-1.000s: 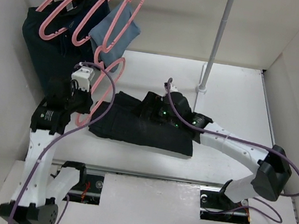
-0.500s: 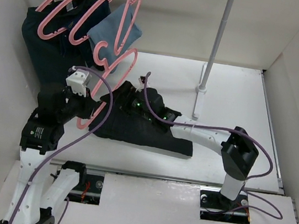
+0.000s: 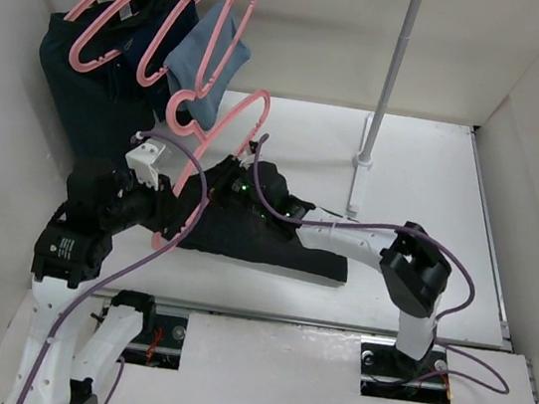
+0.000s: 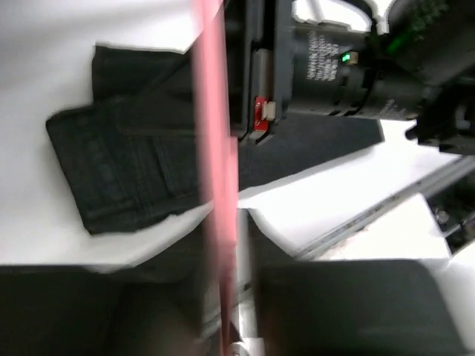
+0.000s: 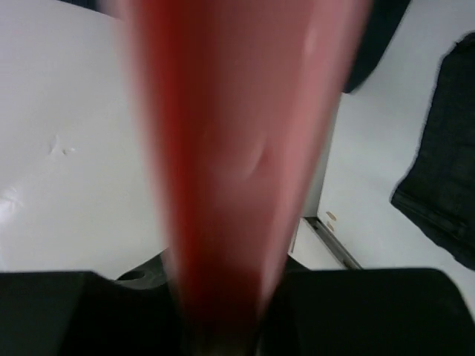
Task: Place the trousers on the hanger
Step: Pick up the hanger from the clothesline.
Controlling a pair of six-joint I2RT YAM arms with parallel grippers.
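The trousers [image 3: 279, 244] lie folded and dark on the white table, and also show in the left wrist view [image 4: 126, 170] and the right wrist view [image 5: 445, 170]. The pink hanger [image 3: 229, 131] stands tilted above their left end. My left gripper [image 3: 169, 216] is at the hanger's lower part. In its own view the hanger's bar [image 4: 215, 148] runs between the jaws of the left gripper [image 4: 236, 297] with a pale gap beside it, so the jaws stand open. My right gripper [image 3: 236, 172] is shut on the hanger [image 5: 237, 148], which fills the space between the right gripper's [image 5: 230, 315] fingers.
Several more pink hangers [image 3: 127, 1] hang at the back left over a dark navy garment [image 3: 80, 85] and a light blue cloth [image 3: 205, 52]. A metal pole [image 3: 394, 69] rises from a base [image 3: 363, 160] at the back. White walls close in both sides.
My right arm swung left across the trousers to the hanger and closed on it. My left jaws have parted. The hanger has shifted right and up.
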